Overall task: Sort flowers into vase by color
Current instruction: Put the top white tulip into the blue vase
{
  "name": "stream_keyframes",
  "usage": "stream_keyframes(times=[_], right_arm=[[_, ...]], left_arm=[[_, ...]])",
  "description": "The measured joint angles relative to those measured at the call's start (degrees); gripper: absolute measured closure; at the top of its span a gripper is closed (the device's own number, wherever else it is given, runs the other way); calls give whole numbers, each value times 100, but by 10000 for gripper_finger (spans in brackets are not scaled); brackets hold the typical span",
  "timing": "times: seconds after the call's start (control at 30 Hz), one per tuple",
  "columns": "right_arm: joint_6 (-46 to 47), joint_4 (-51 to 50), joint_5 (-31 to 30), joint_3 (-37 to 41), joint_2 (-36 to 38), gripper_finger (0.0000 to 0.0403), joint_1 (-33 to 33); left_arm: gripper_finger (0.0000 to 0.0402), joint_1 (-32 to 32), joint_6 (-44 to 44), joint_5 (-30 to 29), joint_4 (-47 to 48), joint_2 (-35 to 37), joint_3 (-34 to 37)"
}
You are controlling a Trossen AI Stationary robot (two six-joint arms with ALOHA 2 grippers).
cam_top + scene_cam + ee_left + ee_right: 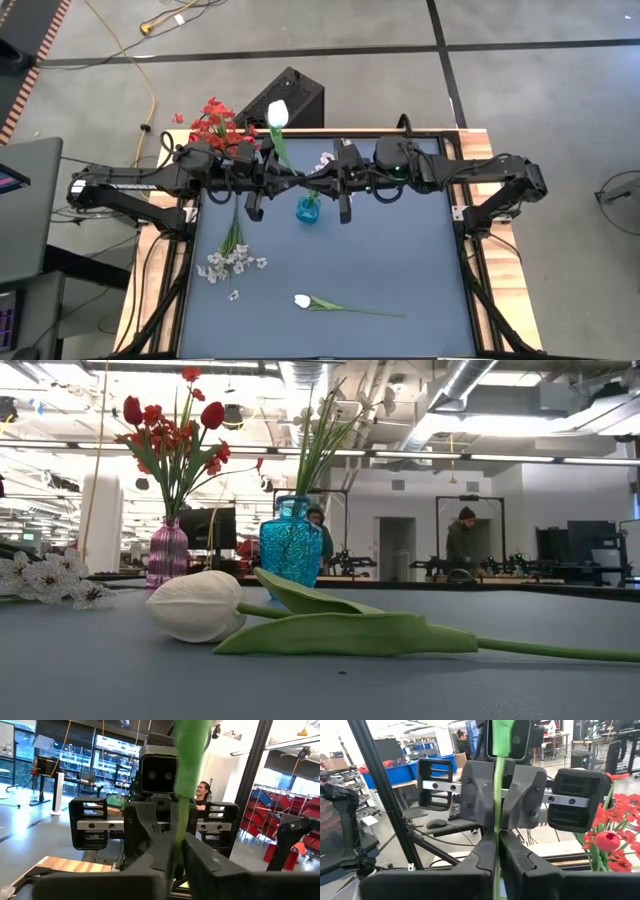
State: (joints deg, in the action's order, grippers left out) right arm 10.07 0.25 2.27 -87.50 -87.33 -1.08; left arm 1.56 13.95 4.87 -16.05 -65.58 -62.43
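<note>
White tulip point(279, 113) stem is pinched by both left gripper point(176, 851) and right gripper point(496, 845); a mistimed release could drop it at twelve o'clock of the blue vase point(308, 209).

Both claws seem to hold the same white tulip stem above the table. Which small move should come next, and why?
Probably the right claw should open and back away. Both wrist views show the stem of the white tulip pinched between claw fingers, so the left claw has it, and one must let go before the tulip can go down into the blue vase below.
</note>
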Motion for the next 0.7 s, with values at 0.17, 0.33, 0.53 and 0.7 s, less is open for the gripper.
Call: stream_keyframes(times=[0.17, 0.33, 0.53, 0.7], right_arm=[[0, 2, 111, 0, 0, 329, 0], [-2, -6, 113, 2, 29, 307, 0], [-4, -33, 132, 2, 163, 278, 68], [0, -408, 107, 2, 458, 257, 219]], left_arm=[[395, 0, -132, 48, 11, 0, 0], [399, 33, -132, 136, 9, 0, 0], [401, 218, -129, 347, 148, 160, 4], [401, 440, -388, -16, 941, 599, 4]])
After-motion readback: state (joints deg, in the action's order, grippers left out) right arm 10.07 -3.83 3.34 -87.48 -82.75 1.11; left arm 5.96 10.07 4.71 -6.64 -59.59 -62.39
